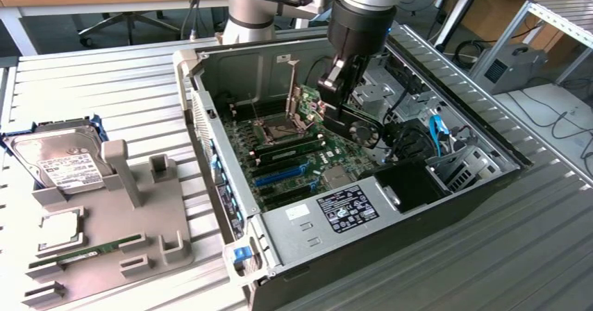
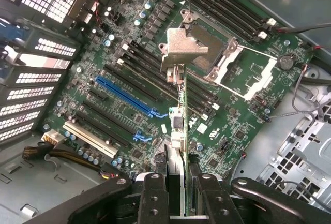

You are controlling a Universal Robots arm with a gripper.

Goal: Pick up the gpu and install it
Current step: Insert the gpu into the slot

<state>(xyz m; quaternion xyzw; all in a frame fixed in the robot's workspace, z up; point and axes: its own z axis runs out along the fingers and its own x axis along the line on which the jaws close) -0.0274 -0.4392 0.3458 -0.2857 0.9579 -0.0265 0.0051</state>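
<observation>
Black metal gripper fingers (image 2: 154,198) fill the wrist view's foreground, and the gripper (image 2: 181,182) is clenched on the gpu (image 2: 178,115), a thin green card seen edge-on with its bent silver bracket (image 2: 183,48) at the far end. In the exterior view the gripper (image 1: 332,92) holds the gpu (image 1: 306,104) upright inside the open computer case (image 1: 199,82), over the middle of the green motherboard (image 2: 243,131). Whether the card touches the board I cannot tell. Beneath it run long black slots and one blue slot (image 2: 126,97), with the square CPU socket (image 2: 243,69) and its shiny metal frame just beside. Yellow and black cables (image 2: 62,154) lie at the board's edge. The case stands mid-bench on ribbed grey metal (image 1: 111,82). Toward the bench's edge at the exterior view's left sits a grey moulded fixture (image 1: 171,238) carrying a silver hard drive (image 1: 65,165) and a narrow green memory stick (image 1: 88,250).
</observation>
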